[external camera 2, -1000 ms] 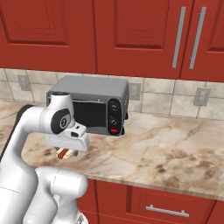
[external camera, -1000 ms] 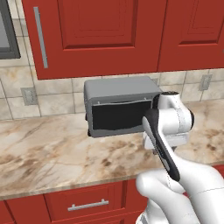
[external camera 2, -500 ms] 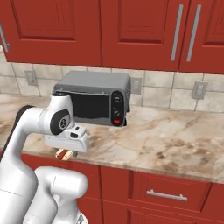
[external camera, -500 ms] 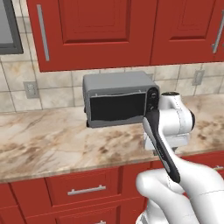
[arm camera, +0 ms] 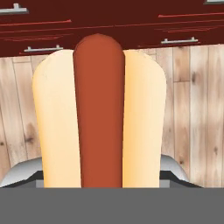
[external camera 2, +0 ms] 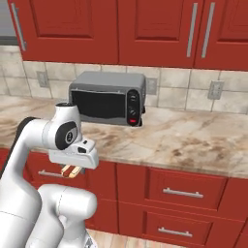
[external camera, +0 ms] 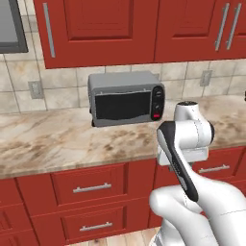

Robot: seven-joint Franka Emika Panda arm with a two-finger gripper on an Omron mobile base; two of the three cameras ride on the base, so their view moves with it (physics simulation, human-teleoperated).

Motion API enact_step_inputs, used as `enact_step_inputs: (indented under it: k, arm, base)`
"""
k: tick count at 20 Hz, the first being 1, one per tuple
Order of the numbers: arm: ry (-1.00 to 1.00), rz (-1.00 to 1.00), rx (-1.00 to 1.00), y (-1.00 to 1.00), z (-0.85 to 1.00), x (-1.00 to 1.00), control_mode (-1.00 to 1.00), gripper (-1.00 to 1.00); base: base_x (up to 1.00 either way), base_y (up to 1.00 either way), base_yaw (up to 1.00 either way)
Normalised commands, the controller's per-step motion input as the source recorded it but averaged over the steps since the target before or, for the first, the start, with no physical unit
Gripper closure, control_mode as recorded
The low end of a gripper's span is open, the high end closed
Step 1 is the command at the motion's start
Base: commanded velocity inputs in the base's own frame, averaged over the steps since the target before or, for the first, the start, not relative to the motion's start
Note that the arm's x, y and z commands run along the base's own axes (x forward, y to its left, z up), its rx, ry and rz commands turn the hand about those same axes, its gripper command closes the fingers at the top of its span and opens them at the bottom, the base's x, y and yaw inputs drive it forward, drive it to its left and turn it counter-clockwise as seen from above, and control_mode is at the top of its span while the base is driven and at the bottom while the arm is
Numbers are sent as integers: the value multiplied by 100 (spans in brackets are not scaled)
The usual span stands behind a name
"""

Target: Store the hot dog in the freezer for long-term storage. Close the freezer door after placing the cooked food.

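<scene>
The hot dog (arm camera: 99,118), a tan bun around a reddish sausage, looms large in the hand view, held lengthwise over a wooden floor. In the right base view the hot dog (external camera 2: 71,170) pokes out below the white hand, in front of the red drawers. My gripper (external camera 2: 72,168) is shut on it, pointing downward beside the counter's front edge. In the left base view the arm covers the hand (external camera: 184,154) and the food is hidden. The freezer and the freezer door are out of view.
A small grey microwave (external camera: 126,98) (external camera 2: 107,99) stands on the marble counter (external camera: 53,139) against the tiled wall. Red upper cabinets (external camera 2: 155,29) hang above it. Red drawers (external camera 2: 181,189) with bar handles run below the counter. Wooden floor (arm camera: 197,109) lies beneath the hand.
The whole scene has shifted and shrunk: the base has backed away from the counter, bringing the drawers into view. The hot dog stays held in the gripper.
</scene>
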Motion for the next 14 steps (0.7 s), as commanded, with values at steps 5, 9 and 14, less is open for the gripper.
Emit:
enact_step_inputs:
  k: [5, 9, 14]
  arm:
    - [0, 0, 0, 0, 0, 0, 100, 100]
    - [0, 0, 0, 0, 0, 0, 100, 100]
    - [0, 0, 0, 0, 0, 0, 100, 100]
  base:
    - [-23, 0, -24]
    - [-3, 0, -45]
    - [0, 0, -49]
